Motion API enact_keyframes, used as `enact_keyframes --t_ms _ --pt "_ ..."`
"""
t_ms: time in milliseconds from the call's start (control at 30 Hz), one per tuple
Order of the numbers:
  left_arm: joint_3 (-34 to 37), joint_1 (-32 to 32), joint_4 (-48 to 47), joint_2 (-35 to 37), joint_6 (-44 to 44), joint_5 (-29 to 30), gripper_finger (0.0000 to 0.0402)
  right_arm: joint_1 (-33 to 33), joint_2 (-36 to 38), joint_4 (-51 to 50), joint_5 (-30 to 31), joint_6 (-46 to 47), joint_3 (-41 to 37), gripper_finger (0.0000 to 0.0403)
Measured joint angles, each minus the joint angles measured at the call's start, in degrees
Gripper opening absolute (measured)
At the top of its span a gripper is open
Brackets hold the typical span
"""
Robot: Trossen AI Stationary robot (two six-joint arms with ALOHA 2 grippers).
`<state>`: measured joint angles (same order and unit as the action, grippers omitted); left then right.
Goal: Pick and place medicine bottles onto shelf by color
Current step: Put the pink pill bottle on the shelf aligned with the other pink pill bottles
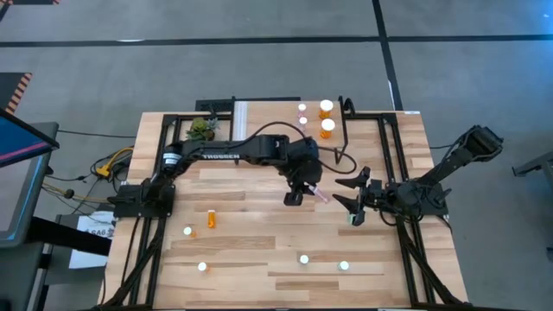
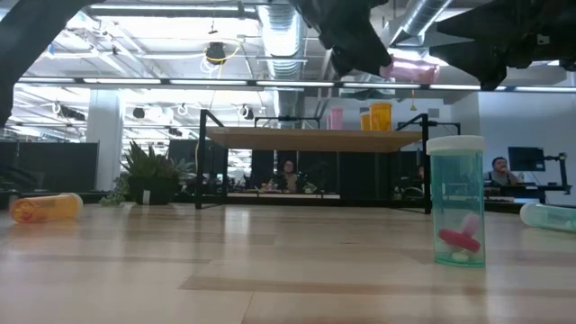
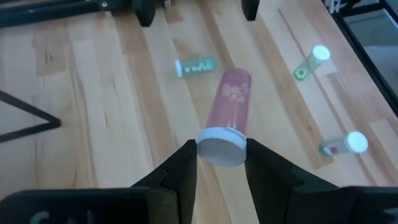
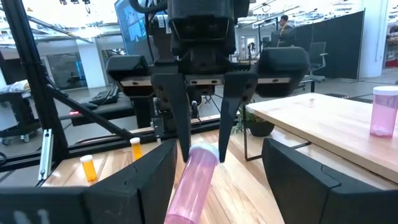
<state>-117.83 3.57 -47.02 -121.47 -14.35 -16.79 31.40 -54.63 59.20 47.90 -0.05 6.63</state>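
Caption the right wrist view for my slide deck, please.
Left gripper holds a pink bottle by its cap, facing the open right gripper; another pink bottle stands on the shelf.

Your left tool (image 1: 301, 192) w/ the pink bottle (image 1: 317, 193) hangs mid-worktop, right tool (image 1: 355, 192) just beside it: tight gap. Shelf (image 1: 268, 110) far side: bottles crowd its right end, left part bare. Near worktop (image 1: 251, 250): scattered vials, room between.

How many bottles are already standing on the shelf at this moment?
4: on the shelf, two orange bottles and, just left of them, two pink bottles, grouped at its right end. The left arm may hide others.
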Motion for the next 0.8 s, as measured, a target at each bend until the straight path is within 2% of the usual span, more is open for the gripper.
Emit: enact_keyframes --t_ms 167,367,500,567,800 --pt "8.1 0.2 7.2 4.0 1.3 0.1 0.0105 0.0 0.0 0.0 0.0 0.2 0.0 0.026" --pt "23.0 0.5 20.7 13.3 4.9 0.1 0.0105 -0.2 0.0 0.0 0.0 0.5 0.0 0.026" --pt "31.4 -0.1 29.2 17.1 7.6 1.5 0.0105 -1.8 -0.1 0.2 -0.8 2.3 0.0 0.026" --pt "33.6 -0.2 29.8 17.7 8.4 2.1 0.0105 -2.9 -0.2 0.3 -2.7 3.3 0.0 0.026" --pt "33.7 -0.7 31.5 17.6 8.9 2.5 0.0105 -6.7 -2.2 1.5 -8.9 8.2 0.0 0.026"
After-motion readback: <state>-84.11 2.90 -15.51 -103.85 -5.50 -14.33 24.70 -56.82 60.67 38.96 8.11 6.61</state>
